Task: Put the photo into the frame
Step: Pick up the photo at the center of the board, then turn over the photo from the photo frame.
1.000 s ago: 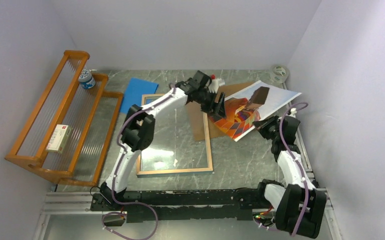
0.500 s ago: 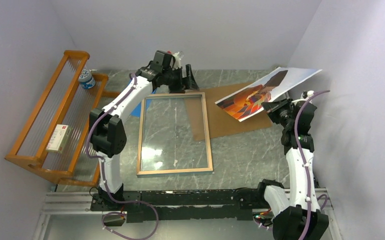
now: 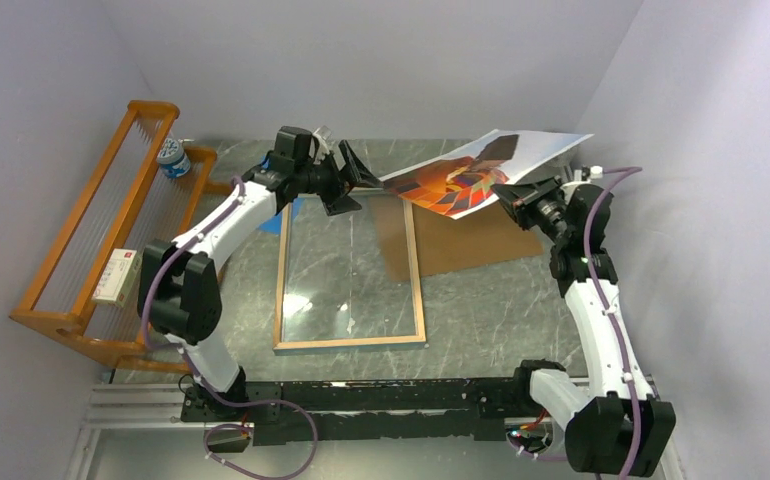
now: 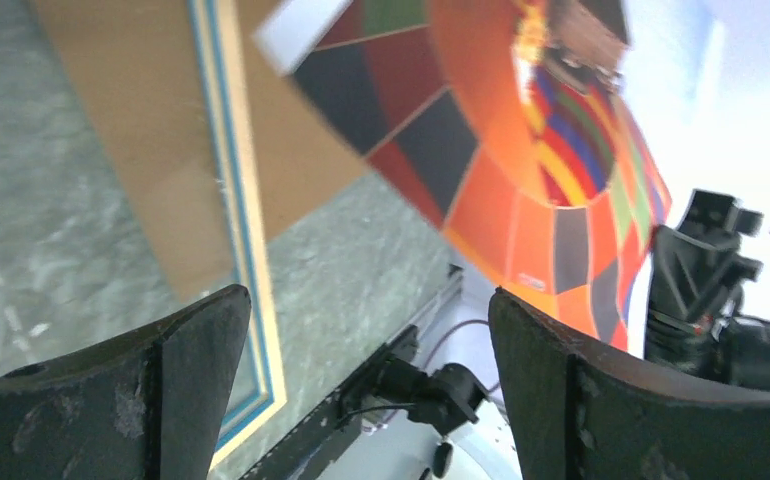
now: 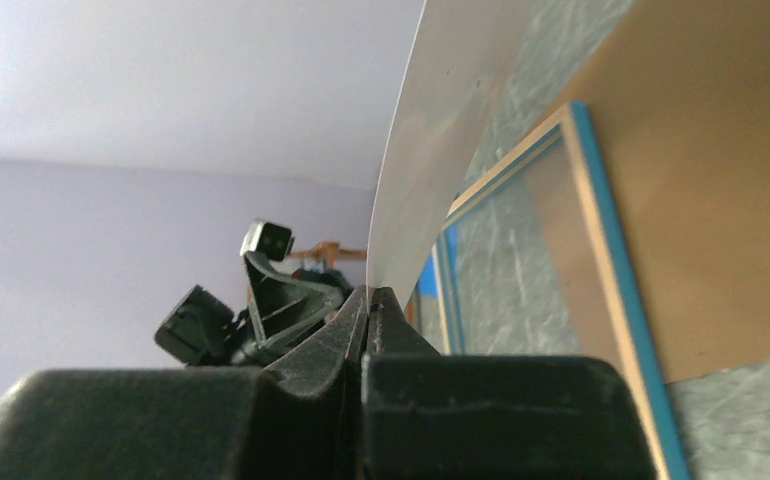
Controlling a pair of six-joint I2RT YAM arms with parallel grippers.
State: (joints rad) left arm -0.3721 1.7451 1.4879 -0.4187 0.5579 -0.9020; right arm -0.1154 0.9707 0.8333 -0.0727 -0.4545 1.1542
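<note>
Right jaws clenched on the edge of the photo (image 3: 471, 172), tilted mid-air. Left jaws wide open, its corner just ahead. Underneath: backing board (image 3: 461, 240) and frame (image 3: 349, 342), flat on the tabletop (image 3: 491, 310).

The photo (image 3: 466, 170) hangs clear of the table (image 3: 481, 310), one edge pinched in the right claw (image 3: 509, 193) and the rest reaching leftward from it. The left claw (image 3: 356, 188) sits just off the photo's far-left corner, facing it, and as far as I can see not touching it. Under the photo, below the right claw, the backing board (image 3: 471, 240) lies flat on the table. The frame (image 3: 349, 342) lies flat too, below and nearer than the left claw, with its far right corner over the board's left edge. Well left of the left claw stands the rack (image 3: 153, 108), with a small box (image 3: 116, 277) on it.
</note>
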